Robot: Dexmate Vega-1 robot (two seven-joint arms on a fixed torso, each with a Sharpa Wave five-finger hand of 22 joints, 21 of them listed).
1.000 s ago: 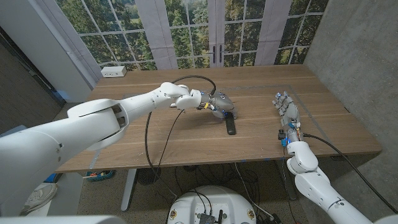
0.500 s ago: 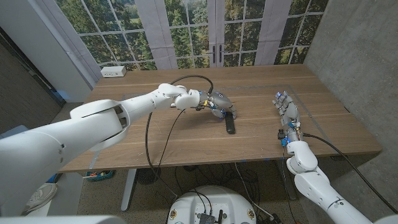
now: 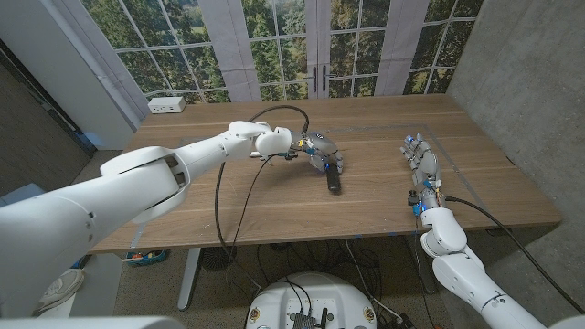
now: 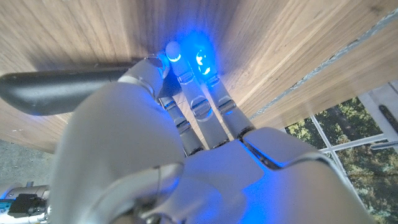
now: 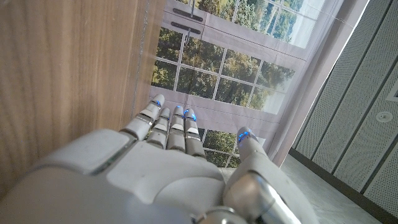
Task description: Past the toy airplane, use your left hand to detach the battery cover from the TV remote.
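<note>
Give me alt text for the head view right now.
The left hand reaches across the wooden table, fingers over the far end of a black TV remote. The right hand waits near the table's right edge, holding nothing. Windows with trees stand behind.

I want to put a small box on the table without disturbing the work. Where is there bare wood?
Bare wood runs between the remote and the right hand, and along the near edge of the table. The far left corner holds a white outlet box. It is crowded where the left hand is at the remote.
</note>
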